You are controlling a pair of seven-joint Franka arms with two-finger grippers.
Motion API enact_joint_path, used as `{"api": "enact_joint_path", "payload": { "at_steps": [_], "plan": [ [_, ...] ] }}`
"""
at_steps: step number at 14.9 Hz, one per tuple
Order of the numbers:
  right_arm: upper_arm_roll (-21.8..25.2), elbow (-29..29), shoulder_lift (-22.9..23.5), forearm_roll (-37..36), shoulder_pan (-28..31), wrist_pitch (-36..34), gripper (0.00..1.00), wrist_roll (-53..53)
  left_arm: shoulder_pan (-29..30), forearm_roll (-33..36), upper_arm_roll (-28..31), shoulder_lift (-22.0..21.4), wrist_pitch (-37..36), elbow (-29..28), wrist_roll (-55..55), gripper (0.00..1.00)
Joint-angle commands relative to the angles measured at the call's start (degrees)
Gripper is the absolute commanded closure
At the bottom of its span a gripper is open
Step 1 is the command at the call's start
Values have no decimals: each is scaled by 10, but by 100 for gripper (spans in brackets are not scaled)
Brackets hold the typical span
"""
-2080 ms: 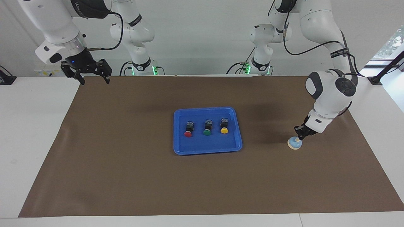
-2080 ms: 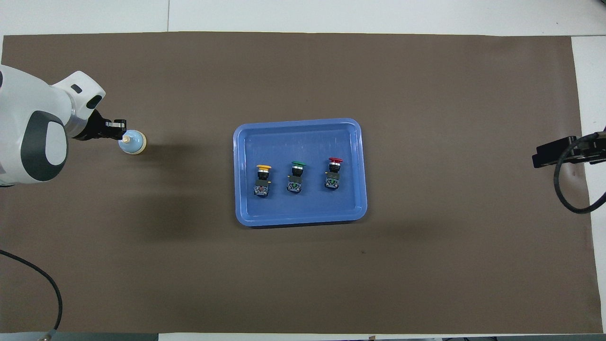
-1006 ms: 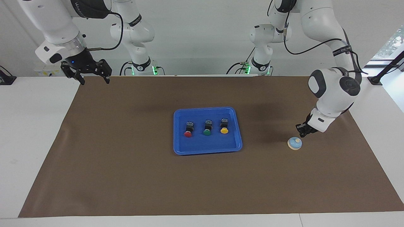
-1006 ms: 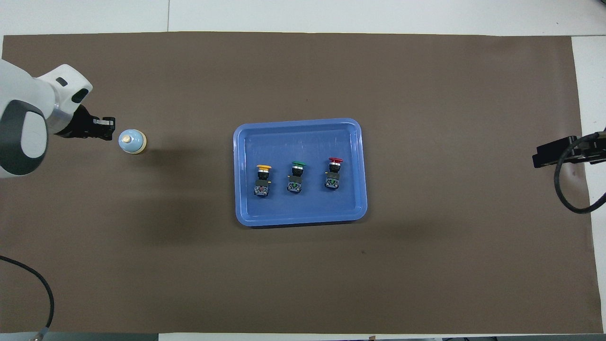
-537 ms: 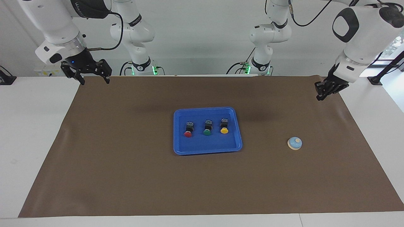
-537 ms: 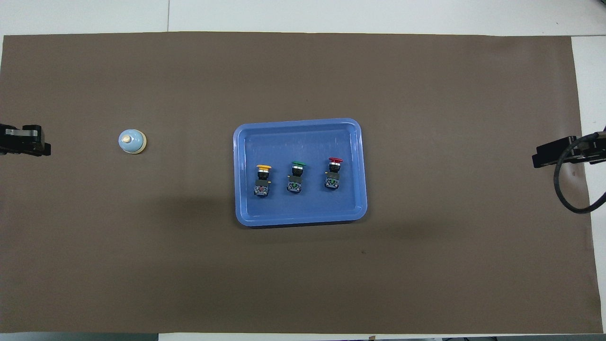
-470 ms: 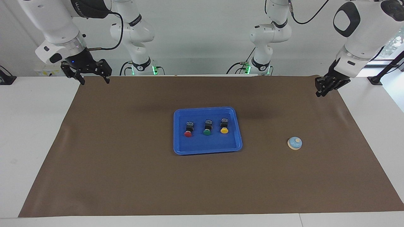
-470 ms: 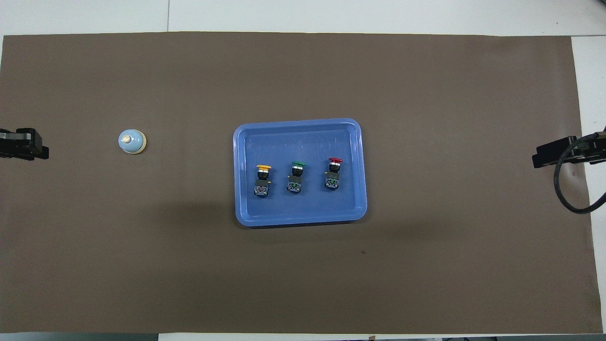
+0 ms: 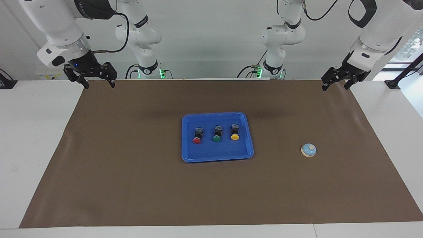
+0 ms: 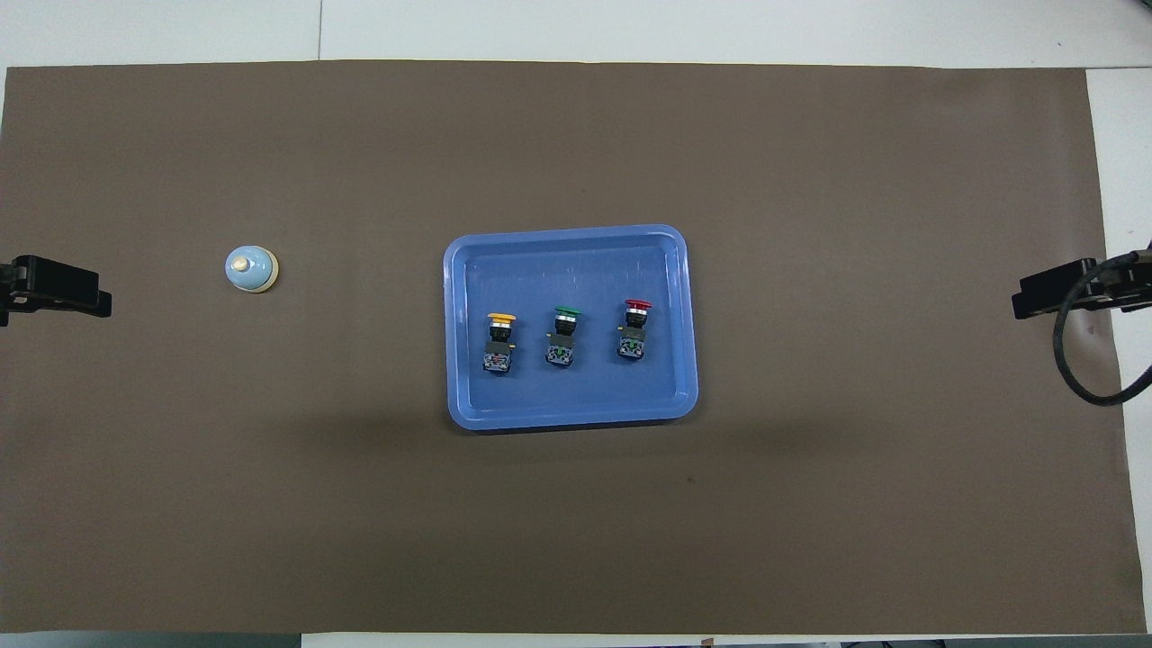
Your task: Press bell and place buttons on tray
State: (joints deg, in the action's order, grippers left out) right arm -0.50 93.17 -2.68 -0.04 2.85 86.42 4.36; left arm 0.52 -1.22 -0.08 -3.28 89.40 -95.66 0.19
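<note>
Over the middle of the mat's (image 9: 132, 185) left and right edges, both grippers hang up, fingers apart.
I see left gripper (image 9: 335, 83) and right gripper (image 9: 96, 80) well clear of tray (image 9: 218, 154) and bell (image 9: 308, 150).

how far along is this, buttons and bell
All three buttons, red, green and yellow, lie in the tray. Nothing is in hand: the left gripper and right gripper hang open and empty over the middle of the mat's left and right edges. The bell stands alone; whether it was pressed cannot be told. Nothing visibly remains.

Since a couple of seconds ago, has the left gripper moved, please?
Yes. The left gripper has left the bell, rising toward the left edge of the brown mat in the overhead picture.
</note>
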Motion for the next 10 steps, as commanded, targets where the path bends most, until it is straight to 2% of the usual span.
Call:
{"api": "enact_joint_path", "payload": {
  "at_steps": [1, 10],
  "plan": [
    [-2, 12, -12, -2, 4, -3, 0, 13, -3, -4, 2, 6, -11, 7, 0, 0],
    [-2, 12, -12, -2, 11, -2, 0, 13, -5, -4, 0, 4, -12, 4, 4, 0]
  ]
}}
